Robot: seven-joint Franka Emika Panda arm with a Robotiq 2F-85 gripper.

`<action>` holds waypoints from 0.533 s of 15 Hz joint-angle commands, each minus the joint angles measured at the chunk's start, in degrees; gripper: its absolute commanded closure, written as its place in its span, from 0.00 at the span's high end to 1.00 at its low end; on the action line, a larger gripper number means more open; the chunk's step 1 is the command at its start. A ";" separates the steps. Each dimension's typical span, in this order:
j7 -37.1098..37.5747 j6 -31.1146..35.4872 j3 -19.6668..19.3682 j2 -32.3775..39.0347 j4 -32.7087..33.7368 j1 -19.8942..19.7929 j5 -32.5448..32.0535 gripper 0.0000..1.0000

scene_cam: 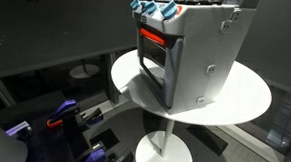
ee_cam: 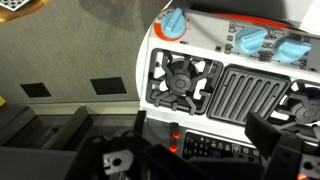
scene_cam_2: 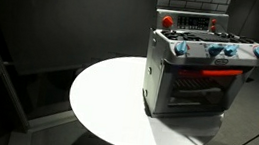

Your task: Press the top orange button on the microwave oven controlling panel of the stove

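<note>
The grey toy stove (scene_cam: 202, 54) stands on a round white table (scene_cam: 240, 96) and shows in both exterior views (scene_cam_2: 193, 86). In the wrist view I look down on its top (ee_cam: 200, 50), with blue knobs (ee_cam: 173, 22) along the far edge. A dark control panel (ee_cam: 215, 148) lies near the bottom. Two small glowing orange buttons sit at its left end, one (ee_cam: 174, 133) just above the other (ee_cam: 172, 148) in the picture. My gripper (ee_cam: 205, 140) is open and empty. Its dark fingers hang on either side of the panel in the picture, but well short of it. I can make out the gripper in the first exterior view only.
Black burners (ee_cam: 180, 78) and a ribbed grill plate (ee_cam: 245, 92) lie between the knobs and the panel. The table (scene_cam_2: 106, 100) has bare white surface beside the stove. The purple and blue equipment (scene_cam: 68, 122) at the lower left of the first exterior view is my own gripper.
</note>
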 commanded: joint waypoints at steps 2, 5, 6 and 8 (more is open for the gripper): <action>0.06 -0.52 -0.22 0.08 0.45 0.51 -0.08 1.00; 1.66 1.83 0.21 -0.14 -0.23 0.05 -1.84 1.00; 1.67 2.79 0.08 -0.10 -0.44 0.03 -2.08 1.00; 2.40 5.53 -0.02 0.00 -1.03 -0.22 -2.63 1.00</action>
